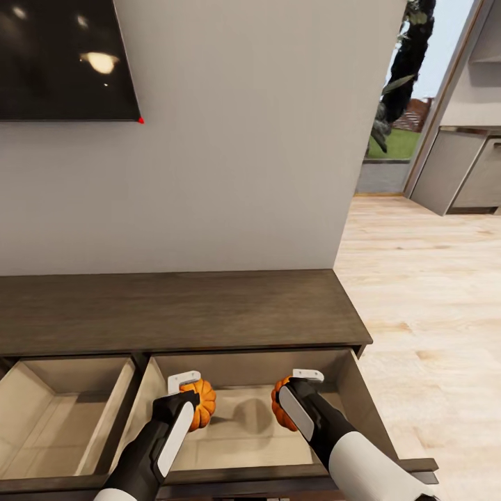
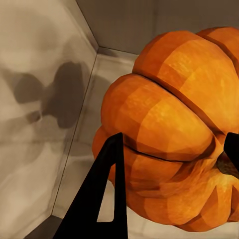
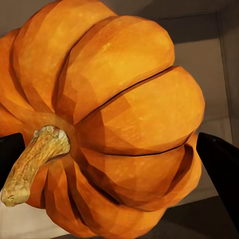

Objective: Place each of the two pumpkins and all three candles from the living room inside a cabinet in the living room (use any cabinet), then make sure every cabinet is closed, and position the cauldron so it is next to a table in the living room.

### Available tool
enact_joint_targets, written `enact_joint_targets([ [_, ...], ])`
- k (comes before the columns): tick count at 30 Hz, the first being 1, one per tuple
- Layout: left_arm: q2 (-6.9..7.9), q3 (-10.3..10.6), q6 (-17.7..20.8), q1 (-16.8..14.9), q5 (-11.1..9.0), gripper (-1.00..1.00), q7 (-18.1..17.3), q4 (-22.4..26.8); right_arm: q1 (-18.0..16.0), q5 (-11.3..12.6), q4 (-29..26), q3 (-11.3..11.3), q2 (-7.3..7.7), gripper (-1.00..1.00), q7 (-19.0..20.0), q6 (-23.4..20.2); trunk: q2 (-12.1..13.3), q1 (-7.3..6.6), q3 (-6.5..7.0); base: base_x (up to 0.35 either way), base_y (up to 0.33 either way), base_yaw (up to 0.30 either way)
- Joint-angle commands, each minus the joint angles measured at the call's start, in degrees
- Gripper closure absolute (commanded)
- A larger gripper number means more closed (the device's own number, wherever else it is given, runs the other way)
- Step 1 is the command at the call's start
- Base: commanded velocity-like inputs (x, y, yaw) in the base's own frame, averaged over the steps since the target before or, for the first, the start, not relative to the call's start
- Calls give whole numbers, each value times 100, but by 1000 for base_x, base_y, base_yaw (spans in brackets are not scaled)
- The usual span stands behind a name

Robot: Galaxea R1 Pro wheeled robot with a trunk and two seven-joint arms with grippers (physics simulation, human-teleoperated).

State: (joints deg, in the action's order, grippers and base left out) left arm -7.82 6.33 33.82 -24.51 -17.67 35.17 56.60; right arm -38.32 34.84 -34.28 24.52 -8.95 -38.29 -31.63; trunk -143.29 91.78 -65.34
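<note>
Both arms are reaching into the open right-hand drawer of the cabinet [image 1: 182, 309]: the left gripper [image 1: 188, 394] is clamping one pumpkin [image 1: 202, 403] between its jaws, and the right gripper [image 1: 292, 390] is clamping the other pumpkin [image 1: 280, 403], stem [image 3: 34, 162] pointing back toward the wrist. Each pumpkin is hanging over the pale drawer floor [image 1: 243, 424]; contact beneath cannot be judged. Best practice: lower each until it rests, part the jaws slowly, then withdraw straight back, clearing the drawer front [image 1: 292, 474].
</note>
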Motion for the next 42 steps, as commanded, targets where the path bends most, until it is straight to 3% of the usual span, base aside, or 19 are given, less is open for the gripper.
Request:
enact_joint_targets([
  [1,0,0,0,0,1,100,-2,0,0,-3,0,0,0,100,-2,-1,0,0,0,0,0,0],
  [13,0,0,28,-1,-25,100,-10,0,0,-3,0,0,-1,100,1,-1,-3,5,-44,0,0,0],
  [14,0,0,28,-1,-25,-100,-10,0,0,-3,0,0,-1,100,0,-1,-3,5,-44,0,0,0],
  [16,-4,0,22,-1,-26,-100,-10,0,0,-3,0,0,-1,100,0,-1,-3,5,-44,0,0,0],
  [17,-6,0,23,-1,-26,-100,-10,0,0,-3,0,0,-1,-100,2,-1,-3,5,-44,0,0,0],
  [34,-16,0,41,0,-51,-100,-25,23,0,6,0,0,19,-100,58,-10,-3,5,-44,0,0,0],
  [42,-94,0,189,-1,-52,-100,-36,26,0,40,8,1,42,-100,74,-14,87,-55,124,-12,0,0],
])
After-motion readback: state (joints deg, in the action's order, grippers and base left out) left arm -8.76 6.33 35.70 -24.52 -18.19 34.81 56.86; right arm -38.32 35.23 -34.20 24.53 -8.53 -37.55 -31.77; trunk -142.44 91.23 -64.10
